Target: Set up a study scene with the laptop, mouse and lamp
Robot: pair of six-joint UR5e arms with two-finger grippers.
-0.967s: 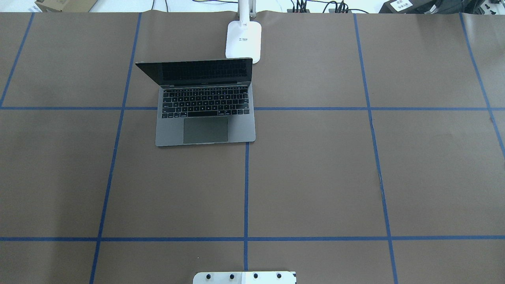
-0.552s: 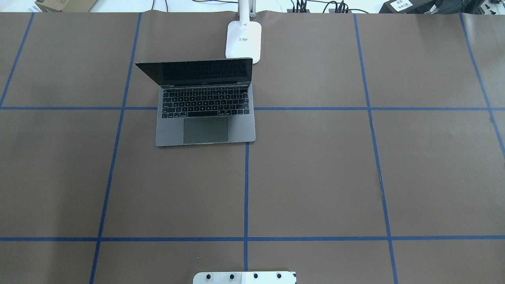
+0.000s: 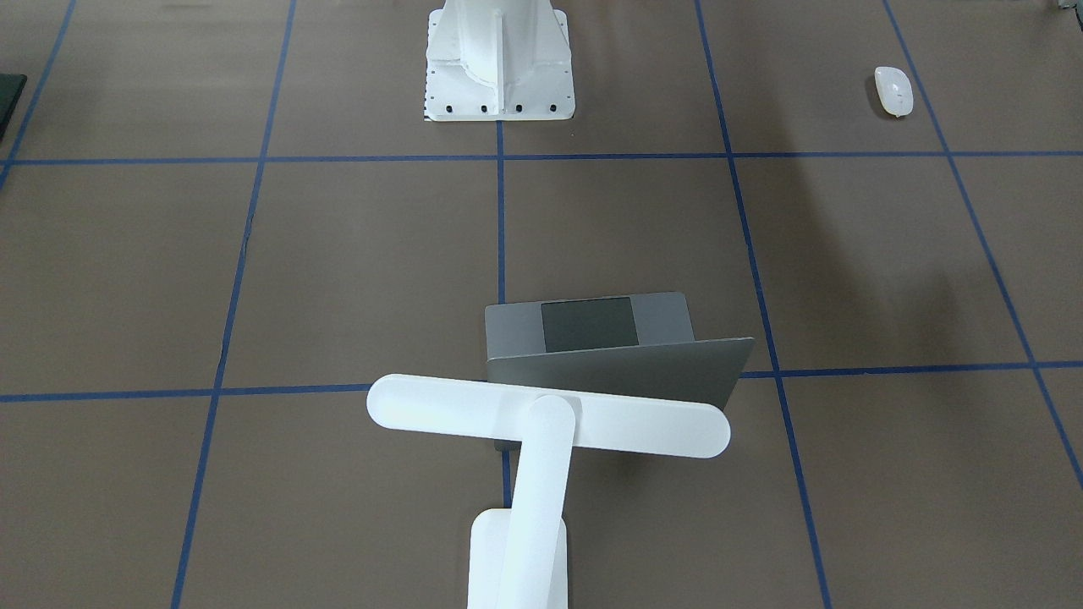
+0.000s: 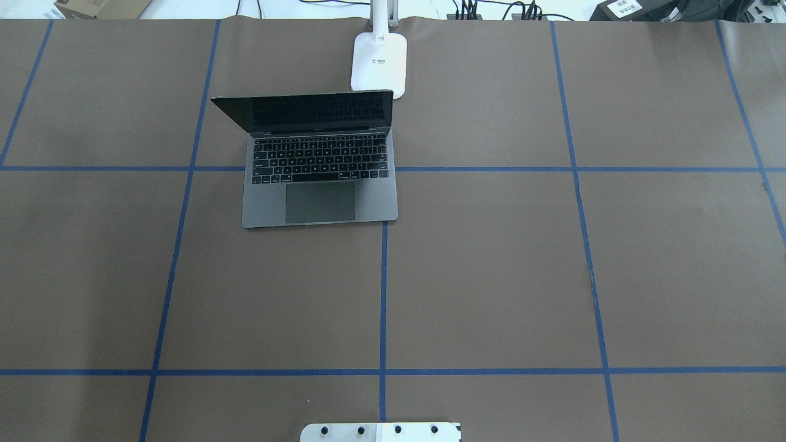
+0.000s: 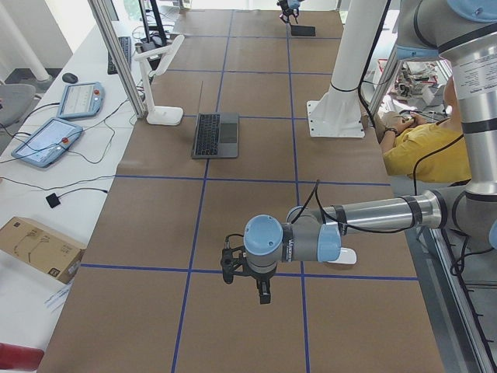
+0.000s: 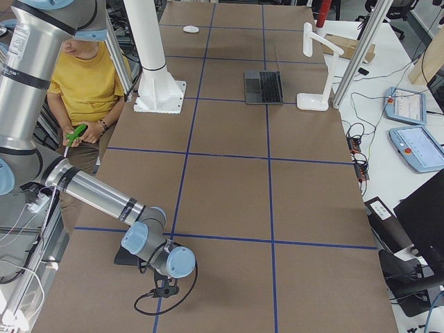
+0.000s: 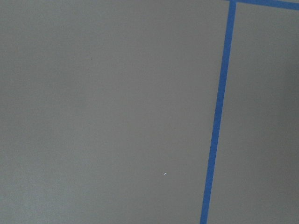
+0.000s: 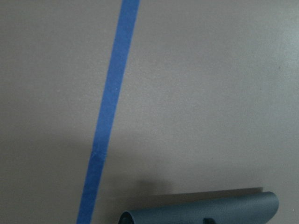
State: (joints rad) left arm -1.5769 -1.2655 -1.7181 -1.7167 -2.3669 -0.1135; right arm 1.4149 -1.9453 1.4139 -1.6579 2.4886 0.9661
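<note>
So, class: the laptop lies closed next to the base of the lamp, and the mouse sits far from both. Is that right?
Not quite. The laptop is open, not closed: the overhead exterior view shows its screen raised and keys exposed. It does lie next to the base of the lamp, with the mouse far from both.

Table covered in brown paper, with a blue tape grid. White ribbed pedestal bolted at the robot-side edge. Thin black pad near the table's right end. Operator in a yellow shirt beside the pedestal. Two teach pendants and a cardboard box on the side bench.
</note>
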